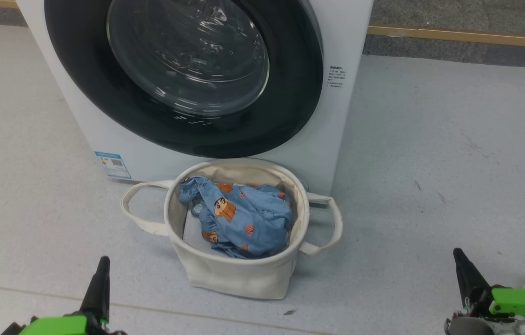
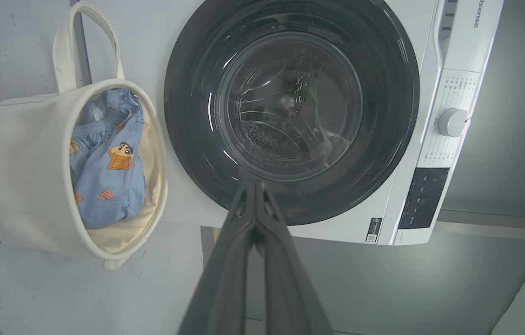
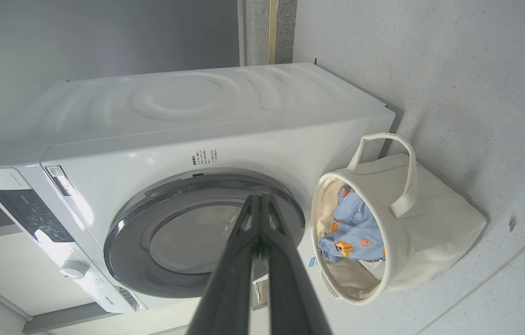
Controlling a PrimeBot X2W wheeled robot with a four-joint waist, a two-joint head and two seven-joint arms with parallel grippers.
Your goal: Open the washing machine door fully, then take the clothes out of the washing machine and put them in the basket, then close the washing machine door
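Well ahead of left tool (image 1: 103,263), clothes (image 1: 243,218)

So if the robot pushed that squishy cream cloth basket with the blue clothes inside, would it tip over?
Probably it would slide rather than tip: the cream canvas basket sits low and wide on the smooth grey floor. Its walls look soft, so they would likely dent. The light blue cartoon-print garment seems light, adding little weight.
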